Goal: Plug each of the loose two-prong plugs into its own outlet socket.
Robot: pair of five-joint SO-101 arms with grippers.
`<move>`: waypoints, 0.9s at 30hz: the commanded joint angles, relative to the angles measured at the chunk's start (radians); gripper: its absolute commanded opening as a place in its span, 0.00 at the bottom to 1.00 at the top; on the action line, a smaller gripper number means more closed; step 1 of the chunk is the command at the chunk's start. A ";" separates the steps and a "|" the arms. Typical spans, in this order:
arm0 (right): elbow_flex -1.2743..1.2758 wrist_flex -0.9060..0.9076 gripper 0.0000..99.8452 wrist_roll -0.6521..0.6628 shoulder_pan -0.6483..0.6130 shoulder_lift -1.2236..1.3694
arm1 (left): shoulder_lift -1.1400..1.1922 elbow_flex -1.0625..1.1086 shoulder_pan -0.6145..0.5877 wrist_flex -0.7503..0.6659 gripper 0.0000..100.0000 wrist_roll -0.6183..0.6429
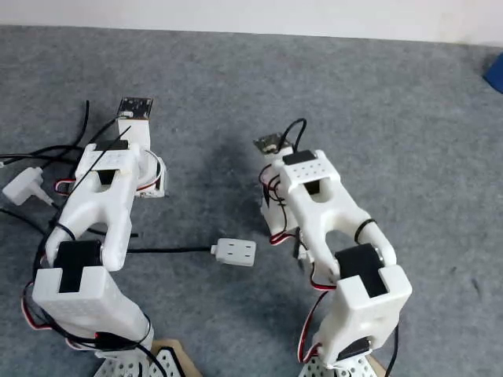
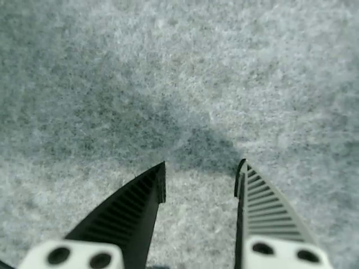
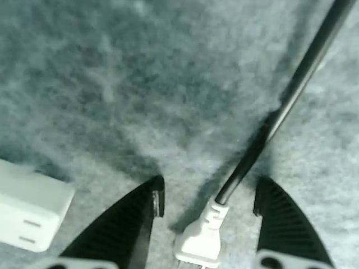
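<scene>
— How do your jaws stand?

— Both pairs are apart. My left gripper (image 2: 202,168) hangs over the bare grey carpet (image 2: 168,67) and holds nothing. My right gripper (image 3: 208,185) is spread wide as well, clamped on nothing.

— Where is the nearest plug?

— A white plug (image 3: 197,244) lies flat on the carpet in the gap between my right fingers (image 3: 129,224). As far as I can see, neither finger touches it. Its black cord (image 3: 286,101) runs away from it across the carpet.

— And the socket?

— The outlet block (image 1: 233,251) lies on the carpet between my two arms. A black cable (image 1: 169,250) runs from it toward my left arm (image 1: 94,212). From my right wrist I see the block (image 3: 31,210) just beside one finger, apart from the plug, with two slots showing on its face.

— Is there another plug?

— Yes, a second white plug (image 1: 22,187) lies out past my left arm near the edge of the high view. It is among loose black cords (image 1: 47,153) and well apart from the outlet block. Neither plug sits in a socket.
</scene>
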 commanded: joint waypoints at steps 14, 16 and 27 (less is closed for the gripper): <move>0.007 0.021 0.00 -0.003 -0.002 -0.031 | -0.008 -0.036 0.015 -0.012 0.21 0.005; 0.022 0.021 0.01 -0.003 -0.002 -0.035 | -0.005 -0.036 0.015 -0.012 0.21 0.005; 0.024 0.097 0.06 0.005 -0.008 -0.041 | -0.002 -0.036 0.019 -0.012 0.21 0.005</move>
